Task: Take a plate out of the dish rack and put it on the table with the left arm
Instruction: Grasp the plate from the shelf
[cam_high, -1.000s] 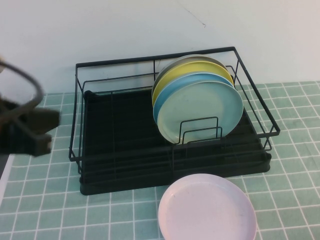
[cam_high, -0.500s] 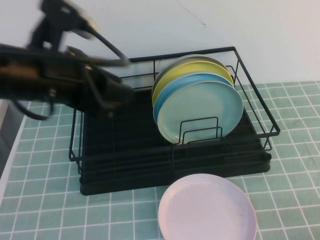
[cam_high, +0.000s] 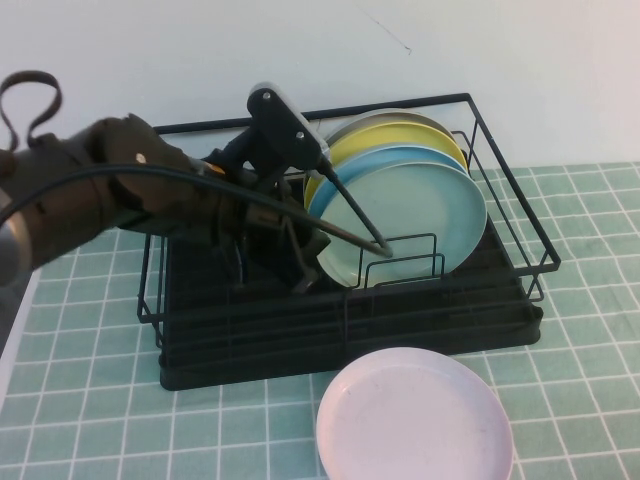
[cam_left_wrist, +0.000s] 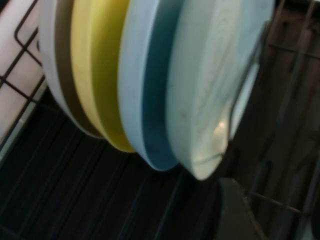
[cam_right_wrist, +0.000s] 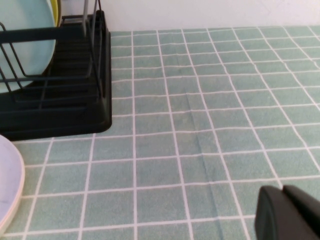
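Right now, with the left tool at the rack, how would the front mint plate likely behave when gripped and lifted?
The mint plate looks like rigid, matte plastic, so probably stiff and light. It stands on edge against the blue plate, so it may tip or roll if nudged. The left tool is beside its rim in the rack; the right tool hovers over tiles.

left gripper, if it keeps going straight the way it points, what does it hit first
Most likely the mint-green plate at the front of the stack in the dish rack. The left gripper sits inside the rack, aimed at its lower edge. The right gripper is over the table.
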